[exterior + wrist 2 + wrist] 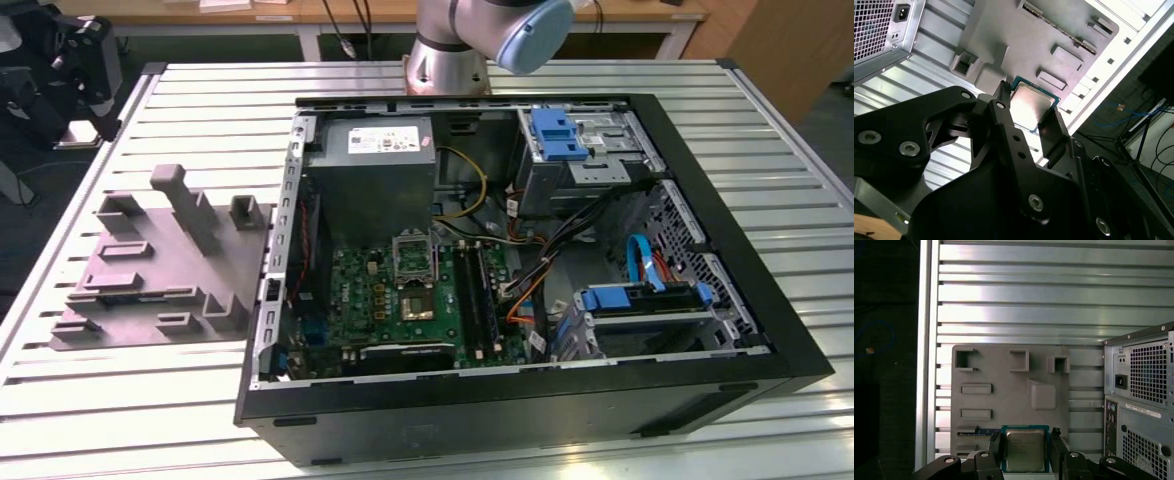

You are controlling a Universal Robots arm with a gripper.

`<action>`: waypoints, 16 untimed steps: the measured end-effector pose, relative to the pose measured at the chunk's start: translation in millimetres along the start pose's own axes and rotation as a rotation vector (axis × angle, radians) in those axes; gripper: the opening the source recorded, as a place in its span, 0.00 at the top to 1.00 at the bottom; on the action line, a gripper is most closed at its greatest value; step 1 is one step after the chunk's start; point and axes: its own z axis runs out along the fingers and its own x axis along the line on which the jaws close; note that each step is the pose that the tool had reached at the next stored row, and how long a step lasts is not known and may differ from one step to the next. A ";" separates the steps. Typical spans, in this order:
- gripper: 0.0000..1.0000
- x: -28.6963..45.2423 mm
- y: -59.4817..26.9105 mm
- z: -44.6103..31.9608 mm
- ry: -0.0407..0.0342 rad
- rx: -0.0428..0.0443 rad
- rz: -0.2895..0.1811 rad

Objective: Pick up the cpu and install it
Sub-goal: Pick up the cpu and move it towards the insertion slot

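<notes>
**Silvery chip in the pinch, install yet to come**

Two black fingers (1055, 445) of my gripper (1025, 440) pinch the single cpu (1025, 450) by opposite edges, its metal top facing the camera in both wrist views. I judge it lifted off the one grey moulded tray (1004, 400) below. Farther out lie the slatted aluminium table (1029, 305) and one open computer case (1139, 390). By my reading the pick is done. Seating the chip on the green motherboard (400, 290), seen in the exterior view, is left.
</notes>
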 end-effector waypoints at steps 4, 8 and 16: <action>0.53 -2.1 0.0 0.0 0.0000 0.0000 0.000; 0.53 -4.2 0.0 0.1 0.0000 0.0000 0.000; 0.53 -8.7 0.0 0.2 0.0000 0.0000 0.000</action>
